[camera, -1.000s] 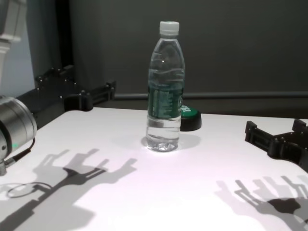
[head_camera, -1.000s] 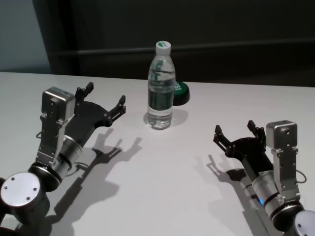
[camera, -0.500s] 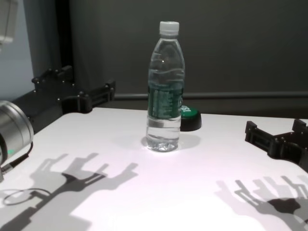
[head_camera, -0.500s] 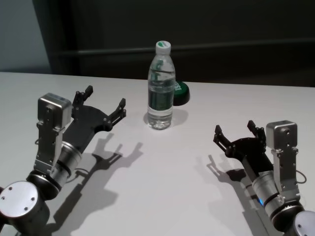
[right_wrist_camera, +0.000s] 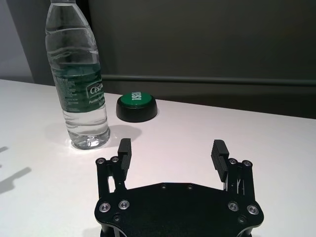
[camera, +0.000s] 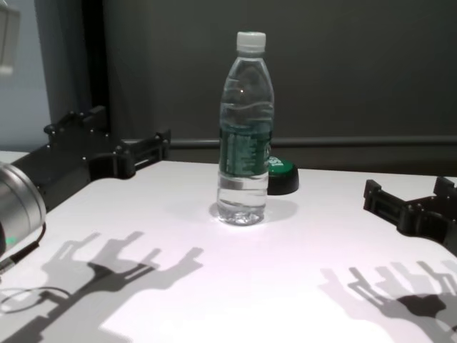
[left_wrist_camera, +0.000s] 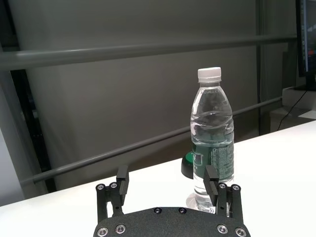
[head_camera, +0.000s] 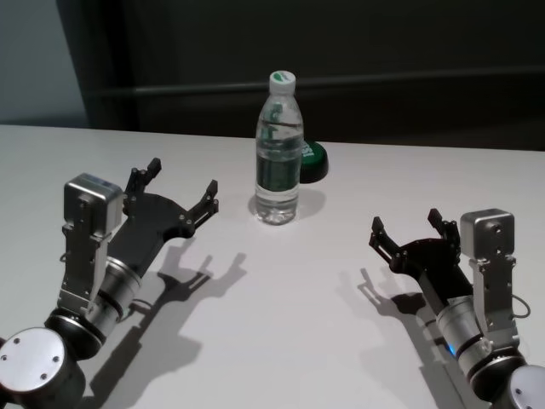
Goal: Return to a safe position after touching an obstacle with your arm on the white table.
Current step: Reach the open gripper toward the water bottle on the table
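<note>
The right wrist view shows the bottle's (right_wrist_camera: pixel 79 79) label lettering most clearly.

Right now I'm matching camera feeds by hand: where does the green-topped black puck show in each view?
Head view: the puck peeks out behind the water bottle, on its right.
Chest view: puck right of the bottle's base.
Left wrist view: puck mostly hidden behind the bottle.
Right wrist view: puck fully visible beside the bottle.
Shared landmark: the bottle.
</note>
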